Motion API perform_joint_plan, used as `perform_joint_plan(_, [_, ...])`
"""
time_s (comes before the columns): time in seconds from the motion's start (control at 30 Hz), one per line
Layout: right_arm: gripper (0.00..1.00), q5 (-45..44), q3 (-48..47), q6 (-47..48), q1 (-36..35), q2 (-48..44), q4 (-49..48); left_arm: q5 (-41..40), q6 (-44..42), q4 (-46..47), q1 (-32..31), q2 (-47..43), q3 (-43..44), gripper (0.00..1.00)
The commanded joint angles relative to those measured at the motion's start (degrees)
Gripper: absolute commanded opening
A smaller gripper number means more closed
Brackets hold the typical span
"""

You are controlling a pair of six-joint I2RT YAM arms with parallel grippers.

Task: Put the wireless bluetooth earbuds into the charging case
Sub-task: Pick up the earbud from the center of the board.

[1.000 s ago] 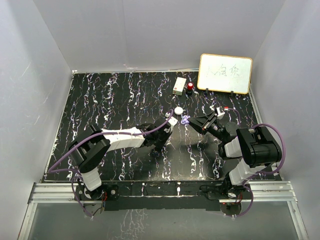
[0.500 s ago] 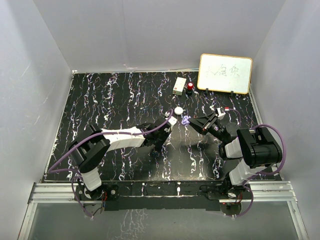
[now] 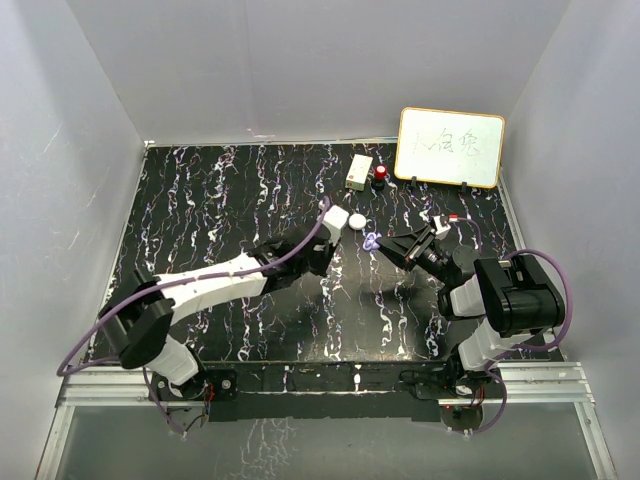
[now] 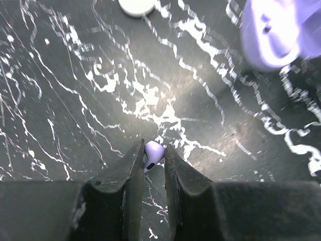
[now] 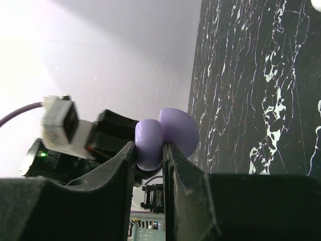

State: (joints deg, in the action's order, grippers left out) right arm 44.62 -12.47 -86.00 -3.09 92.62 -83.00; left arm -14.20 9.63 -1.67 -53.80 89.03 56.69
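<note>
My left gripper is shut on a tiny lilac earbud, pinched between its fingertips well above the black marbled table. In the top view the left gripper is a little left of the lilac charging case. My right gripper is shut on that case and holds it off the table with its lid open. The case also shows blurred at the upper right of the left wrist view. No second earbud shows.
A white round puck lies just beyond the left gripper; it also shows in the left wrist view. A white box and a red item sit at the back. A whiteboard stands at the back right.
The left arm has stretched out and its wrist has risen and shifted toward the far side, with the earbud held. The right arm and the case have stayed still.
</note>
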Motion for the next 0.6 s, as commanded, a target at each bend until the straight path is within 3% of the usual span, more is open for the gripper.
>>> perform_joint_plan(0.0, [0.0,1.5,-0.8,-0.5,0.4,-0.5,-9.5,-0.8,-0.7,5.6,1.1,-6.9,-0.5,0.0])
perform_joint_plan(0.17, [0.0,3.9,-2.7,-0.6,0.4,-0.1,-6.8,1.6,1.0,10.6,3.9,-10.4,-2.0,0.0])
perform_joint_plan(0.57, [0.0,9.9,-9.5,1.7,0.3,0.3,0.1,16.7,10.1,21.3,10.9,-15.6,-4.4,0.0])
